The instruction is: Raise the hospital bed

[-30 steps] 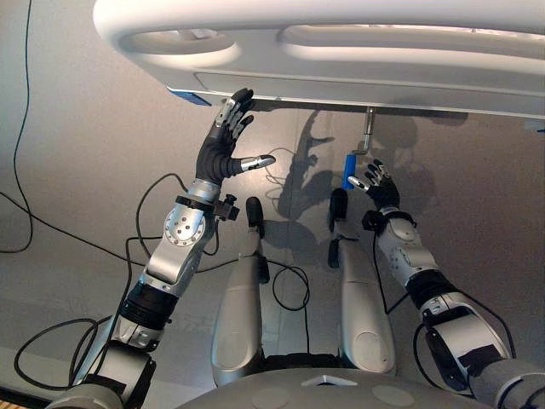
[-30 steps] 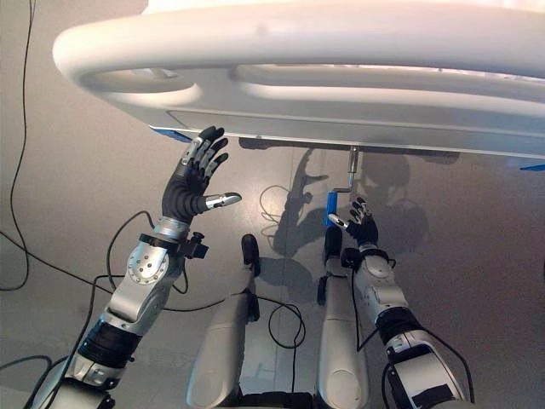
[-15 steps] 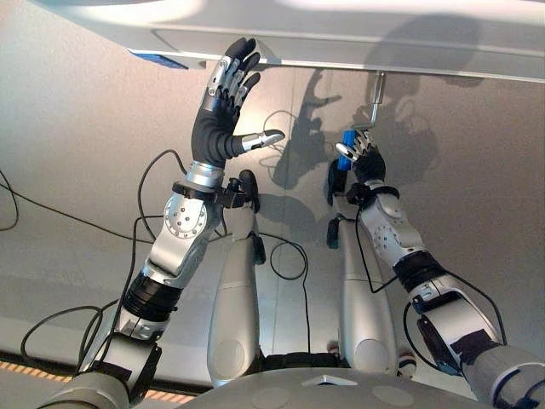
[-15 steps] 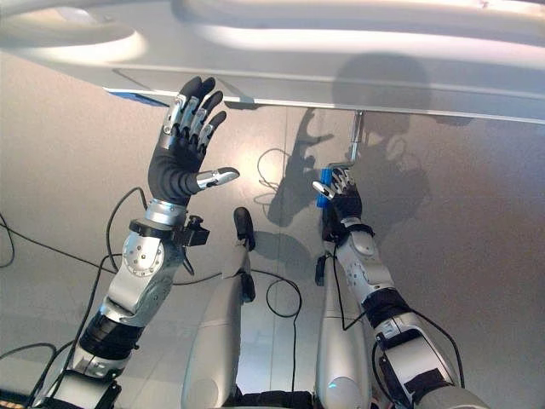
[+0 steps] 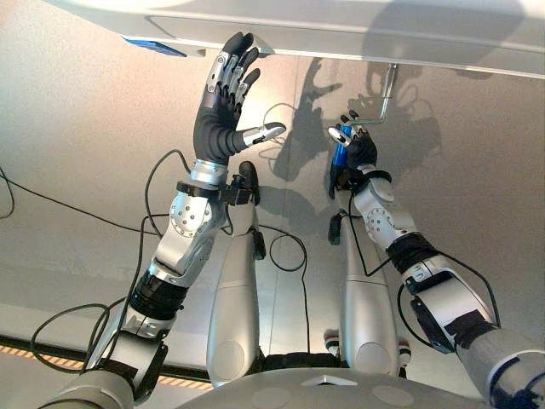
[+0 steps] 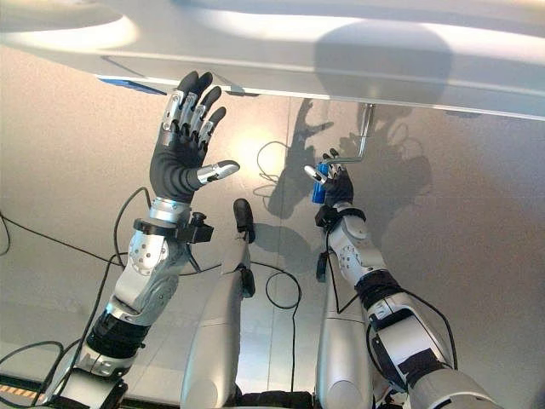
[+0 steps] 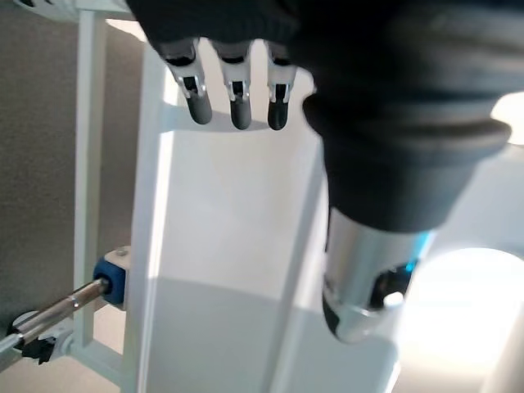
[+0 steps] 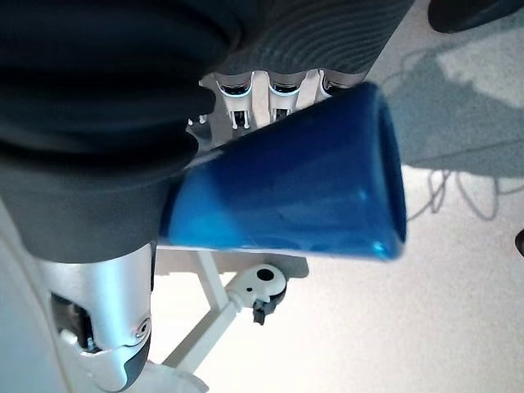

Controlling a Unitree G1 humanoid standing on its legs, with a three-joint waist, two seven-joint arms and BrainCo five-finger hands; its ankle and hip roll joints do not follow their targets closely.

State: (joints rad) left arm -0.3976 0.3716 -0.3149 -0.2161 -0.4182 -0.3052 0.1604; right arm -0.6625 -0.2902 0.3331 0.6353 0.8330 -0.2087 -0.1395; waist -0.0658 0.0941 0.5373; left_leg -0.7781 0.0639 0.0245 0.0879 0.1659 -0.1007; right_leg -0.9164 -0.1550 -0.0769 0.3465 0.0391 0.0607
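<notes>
While the left hand (image 5: 220, 111) stays raised, fingers spread, the right hand (image 5: 353, 152) has reached the blue plastic crank handle (image 8: 286, 188) at two o'clock under the white footboard (image 5: 358, 34), ready to grip it for cranking.

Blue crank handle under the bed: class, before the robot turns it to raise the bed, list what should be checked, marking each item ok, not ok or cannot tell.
1. Right hand is at the blue crank handle: ok.
2. Its fingers are not yet curled round the handle, as the right wrist view shows: not ok.
3. Handle joins the bent metal crank rod leading up under the bed frame: ok.
4. Left hand is open, fingers straight, up at the frame's edge, away from the crank: ok.
5. Whether the left hand actually presses the frame: cannot tell.
6. Loose cable lies on the floor below the crank: ok.
</notes>
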